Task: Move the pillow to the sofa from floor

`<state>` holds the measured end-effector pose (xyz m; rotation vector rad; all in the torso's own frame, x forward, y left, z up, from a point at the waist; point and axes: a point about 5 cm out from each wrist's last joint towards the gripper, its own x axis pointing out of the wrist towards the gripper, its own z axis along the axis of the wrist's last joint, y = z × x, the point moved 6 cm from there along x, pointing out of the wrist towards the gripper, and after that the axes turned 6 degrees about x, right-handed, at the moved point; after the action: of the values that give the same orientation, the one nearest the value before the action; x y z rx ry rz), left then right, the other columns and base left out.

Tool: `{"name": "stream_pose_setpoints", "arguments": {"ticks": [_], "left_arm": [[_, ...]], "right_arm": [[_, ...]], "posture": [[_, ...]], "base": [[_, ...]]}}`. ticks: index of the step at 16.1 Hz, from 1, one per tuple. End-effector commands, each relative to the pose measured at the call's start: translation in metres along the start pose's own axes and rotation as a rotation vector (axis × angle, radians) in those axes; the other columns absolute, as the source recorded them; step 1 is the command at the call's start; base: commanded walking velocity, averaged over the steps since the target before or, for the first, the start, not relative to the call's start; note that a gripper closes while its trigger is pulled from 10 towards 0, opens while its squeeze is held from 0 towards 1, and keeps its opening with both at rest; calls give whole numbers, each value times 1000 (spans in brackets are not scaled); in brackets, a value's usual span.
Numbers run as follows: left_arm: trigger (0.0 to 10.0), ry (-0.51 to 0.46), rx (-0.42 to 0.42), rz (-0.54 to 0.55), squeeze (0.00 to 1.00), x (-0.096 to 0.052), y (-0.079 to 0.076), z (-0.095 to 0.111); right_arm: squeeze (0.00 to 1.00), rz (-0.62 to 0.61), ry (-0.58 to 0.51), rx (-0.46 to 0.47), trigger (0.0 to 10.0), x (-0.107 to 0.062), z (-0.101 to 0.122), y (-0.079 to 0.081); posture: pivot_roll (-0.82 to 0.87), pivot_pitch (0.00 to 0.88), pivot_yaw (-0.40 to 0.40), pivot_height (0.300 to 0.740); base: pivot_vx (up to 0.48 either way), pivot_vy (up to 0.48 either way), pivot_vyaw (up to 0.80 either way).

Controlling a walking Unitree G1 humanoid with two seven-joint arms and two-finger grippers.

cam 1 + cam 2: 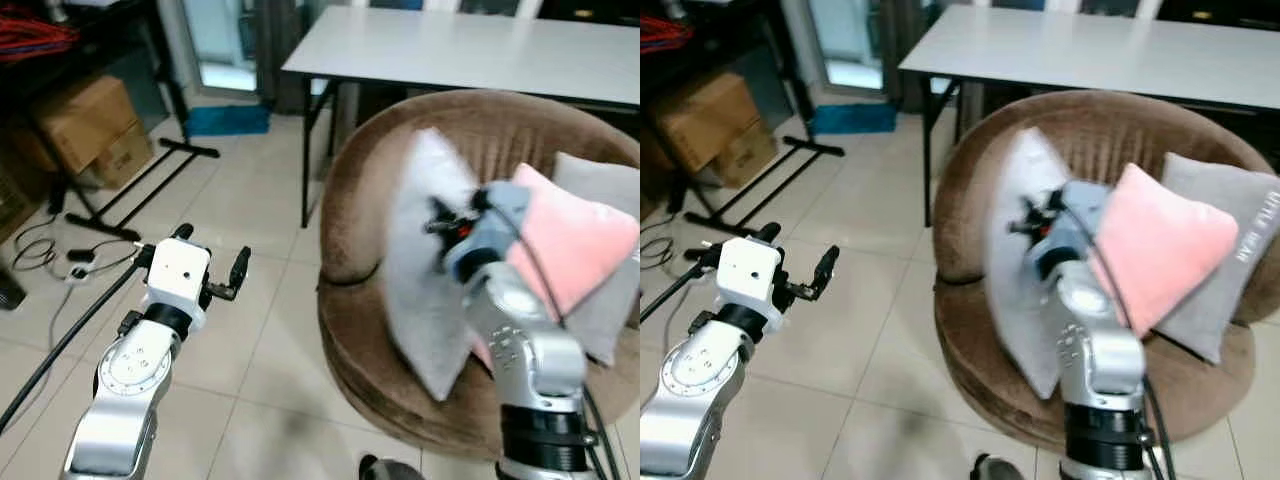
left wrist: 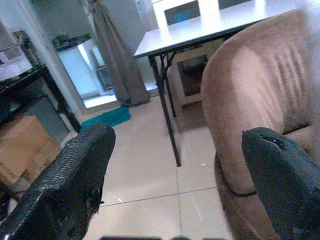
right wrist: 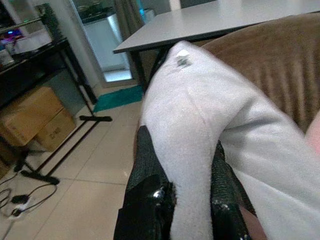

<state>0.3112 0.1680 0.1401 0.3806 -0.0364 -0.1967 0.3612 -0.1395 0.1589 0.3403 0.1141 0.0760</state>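
I've got the R gripper [image 3: 187,200] pinching the soft, light grey fabric pillow [image 1: 425,270] by its edge, upright on the round brown velvet sofa [image 1: 350,200], w/ L gripper [image 1: 212,262] spread wide, idle.

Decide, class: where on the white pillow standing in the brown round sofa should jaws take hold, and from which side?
Grip the white pillow along its thin front edge, coming from the robot's side of the sofa. It stands on edge, so that seam is narrow enough to pinch; the right gripper is shut on it there.
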Motion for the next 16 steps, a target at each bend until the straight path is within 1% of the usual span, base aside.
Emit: {"name": "stream_pose_setpoints", "arguments": {"ticks": [1, 2, 4, 6, 7, 8, 10, 11, 13, 14, 16], "left_arm": [[10000, -11, 0, 0, 204, -1, 2, 4], [10000, -13, -1, 1, 208, -1, 3, 4], [10000, -11, 0, 0, 208, -2, 3, 4], [10000, -9, 2, -4, 208, -3, 3, 4], [10000, -4, 16, -32, 212, -4, 0, 3], [10000, 6, 60, -93, 208, -6, -7, 0], [10000, 17, 78, -130, 212, -8, -7, -4], [10000, 18, 75, -136, 212, -8, -6, -4], [10000, 19, 78, -150, 216, -9, -7, -4], [10000, 18, 77, -155, 220, -9, -8, -4], [10000, 14, 72, -161, 212, -10, -9, -3]], "right_arm": [[0, 36, -30, 14, 10000, -2, 10, 8], [0, 38, -27, 21, 10000, -2, 8, 8], [0, 56, -18, -5, 10000, -3, 6, 12], [0, 60, -6, -25, 10000, -2, 3, 15], [0, 62, -15, -25, 10000, -2, 4, 16], [0, 53, -17, -25, 10000, -2, 5, 15], [0, 31, -15, -7, 10000, -2, 5, 11], [0, 19, -16, -6, 10000, -2, 6, 8], [0, 16, -16, -6, 10000, -3, 6, 7], [0, 19, -14, -5, 10000, -3, 6, 8], [0, 76, 0, -14, 10000, -4, 2, 18]], "posture": [[-18, 0, 38, 740], [-16, 0, 39, 740], [-16, 0, 39, 740], [-14, 0, 41, 740], [-14, 0, 41, 740], [-18, 0, 45, 740], [-18, 0, 45, 740], [-23, 0, 51, 740], [-28, 0, 55, 740], [-28, 0, 55, 740], [-26, 0, 52, 740]], "base": [[0, 0, 0], [0, 0, 0], [0, 0, 0], [240, 0, 0], [0, 0, 0], [0, 0, 0], [240, 0, -763], [0, 0, -763], [240, 0, -763], [0, 0, -763], [120, 0, -763]]}}
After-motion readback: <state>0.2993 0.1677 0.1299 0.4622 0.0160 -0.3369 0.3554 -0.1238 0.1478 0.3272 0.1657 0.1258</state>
